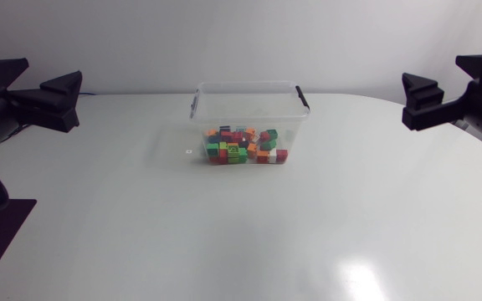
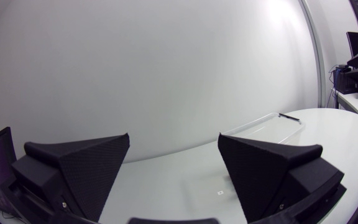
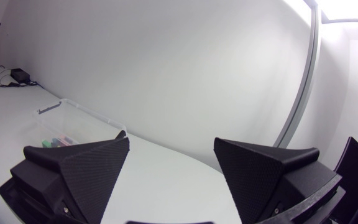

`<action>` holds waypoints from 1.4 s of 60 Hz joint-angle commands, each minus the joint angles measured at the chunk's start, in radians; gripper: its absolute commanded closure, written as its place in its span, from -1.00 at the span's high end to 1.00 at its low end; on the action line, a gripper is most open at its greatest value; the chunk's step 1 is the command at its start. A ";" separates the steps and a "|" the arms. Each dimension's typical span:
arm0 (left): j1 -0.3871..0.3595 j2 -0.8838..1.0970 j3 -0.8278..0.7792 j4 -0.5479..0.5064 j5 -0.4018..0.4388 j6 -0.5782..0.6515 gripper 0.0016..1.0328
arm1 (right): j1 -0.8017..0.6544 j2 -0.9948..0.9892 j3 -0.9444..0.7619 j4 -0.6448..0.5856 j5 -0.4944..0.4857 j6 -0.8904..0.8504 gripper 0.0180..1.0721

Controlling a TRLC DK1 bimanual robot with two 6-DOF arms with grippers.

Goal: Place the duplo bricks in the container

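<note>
Now, left gripper (image 2: pixel 174 144): fingers spread apart, nothing gripped; still moving, high above the table (image 1: pixel 141 226).
right gripper (image 3: pixel 171 143): likewise spread and empty, well apart from the container (image 1: pixel 245 84).
step: judged finished; no loose brick is seen, so both arms are best parked clear of the container walls.
duplo bricks (image 1: pixel 243 147): red, green and orange, piled inside the clear, black-handled container mid-table.

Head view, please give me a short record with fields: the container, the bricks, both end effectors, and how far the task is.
container: clear tub, dark handles, no lid, middle of the white table
duplo bricks: mixed colours, piled inside the container
left end effector: open, empty, off to the left
right end effector: open, empty, off to the right
task state: every visible brick is in the container
</note>
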 commanded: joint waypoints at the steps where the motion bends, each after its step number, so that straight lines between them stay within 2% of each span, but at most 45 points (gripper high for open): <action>1: 0.025 -0.052 -0.049 -0.004 -0.003 -0.010 0.92 | -0.020 -0.061 -0.074 0.012 0.010 -0.036 0.88; 24: 0.062 -0.241 -0.214 -0.008 -0.002 -0.012 0.92 | -0.090 -0.349 -0.264 -0.057 0.006 -0.076 0.90; 77: 0.143 -0.728 -0.634 -0.145 0.076 -0.250 0.89 | -0.162 -0.757 -0.678 -0.065 -0.144 0.344 0.90; 84: 0.144 -0.736 -0.641 -0.147 0.077 -0.254 0.87 | -0.163 -0.763 -0.684 -0.065 -0.147 0.350 0.90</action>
